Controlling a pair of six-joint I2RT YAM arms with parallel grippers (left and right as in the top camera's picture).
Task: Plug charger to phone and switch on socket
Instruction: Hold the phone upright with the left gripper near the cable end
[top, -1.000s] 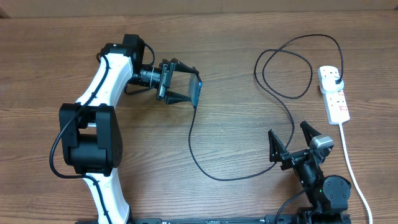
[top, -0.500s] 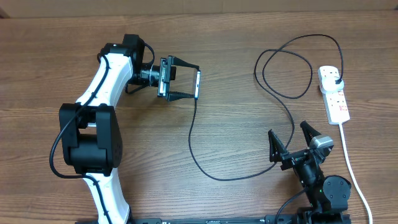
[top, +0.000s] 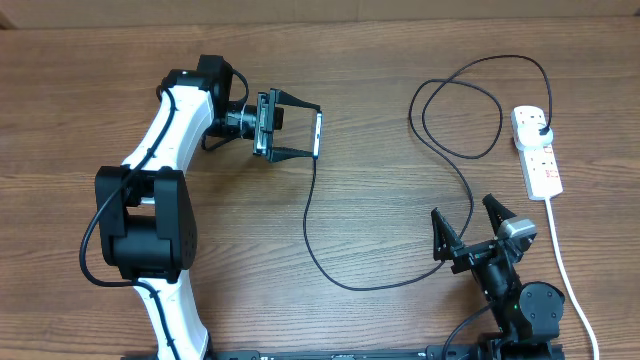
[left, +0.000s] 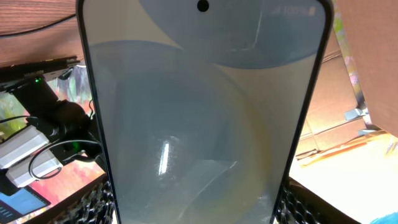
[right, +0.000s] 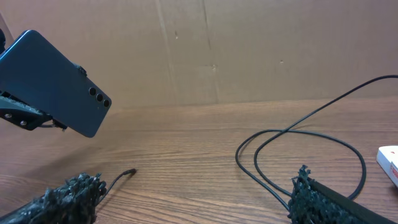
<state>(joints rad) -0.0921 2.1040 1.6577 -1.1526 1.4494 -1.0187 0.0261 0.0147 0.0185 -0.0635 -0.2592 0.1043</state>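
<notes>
Phone (top: 317, 135) pinched in left fingers (top: 295, 100), screen cropped; charger tip (right: 130, 171) seemingly unplugged; right fingers (top: 441, 236) spread.

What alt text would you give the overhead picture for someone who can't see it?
Seen from above, the left arm clamps the phone on edge in its jaws over a wooden table. The black charger cable loops across the table from the white socket strip at right, its free end by the phone. The right arm has its jaws open and empty.
</notes>
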